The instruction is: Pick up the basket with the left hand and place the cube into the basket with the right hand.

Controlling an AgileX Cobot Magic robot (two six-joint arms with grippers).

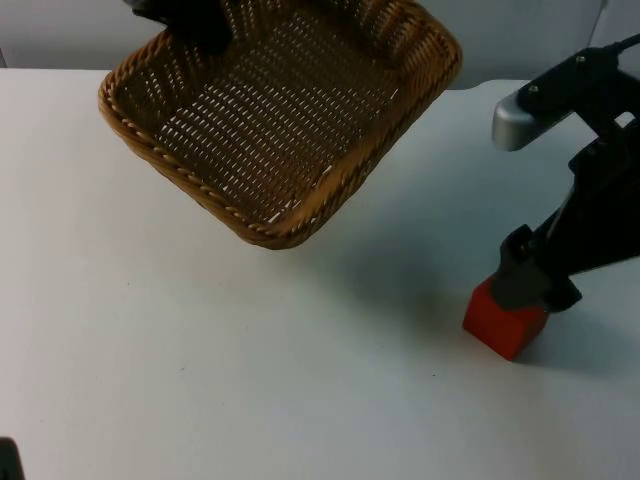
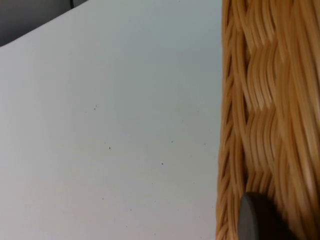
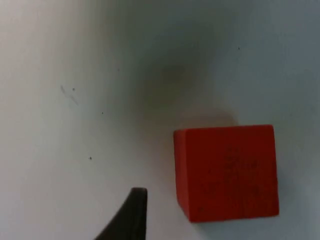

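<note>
Top view had the wicker basket [image 1: 290, 120] already up off the white surface [image 1: 200, 380], tilted with its open side facing the camera, hanging near the far left. The left end effector [image 1: 190, 22] was clamped on the basket's far rim, and the left wrist view backed that up: a fingertip pressed right against the woven wall [image 2: 270, 125].

The red cube [image 1: 505, 318] sat on the surface well to the right of the basket and nearer the front. The right end effector [image 1: 535, 275] was right down at it, touching or nearly so from the top view. In the right wrist view the cube [image 3: 226, 172] sat just beside one black fingertip [image 3: 130, 215] with a gap between them, so the fingers looked spread and not yet holding anything.

Handling-wise, my guess: the cube looked rigid, probably light, with flat smooth faces, so pinching two opposite sides square-on should work, though smooth faces could slip if caught on a corner. The basket looked light but a bit flexy, so that rim hold might let it sag or swing.
</note>
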